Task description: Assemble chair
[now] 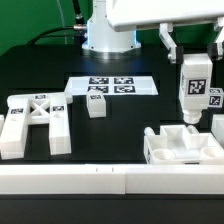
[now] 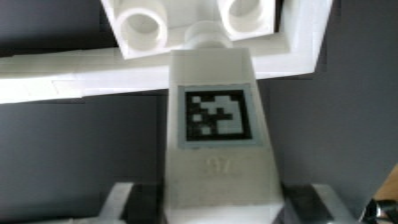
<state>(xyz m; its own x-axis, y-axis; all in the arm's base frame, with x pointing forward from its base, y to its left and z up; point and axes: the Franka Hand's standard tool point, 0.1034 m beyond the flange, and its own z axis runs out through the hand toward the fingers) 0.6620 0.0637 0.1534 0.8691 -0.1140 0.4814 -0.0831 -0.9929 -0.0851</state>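
White frame (image 1: 38, 120) shows exterior-only; gripper (image 2: 217, 200) clamps slab (image 1: 196, 92).

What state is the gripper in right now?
The gripper is closed, holding the tagged block.

Marker board (image 1: 111, 86) flat on black table (image 1: 118, 135)

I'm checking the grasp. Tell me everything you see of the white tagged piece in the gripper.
The tagged piece is a chunky white plastic-looking bar with a black-and-white square tag on its face. It hangs upright, clamped in the gripper, at the exterior view's right, its lower end at the notched block; contact there is unclear.
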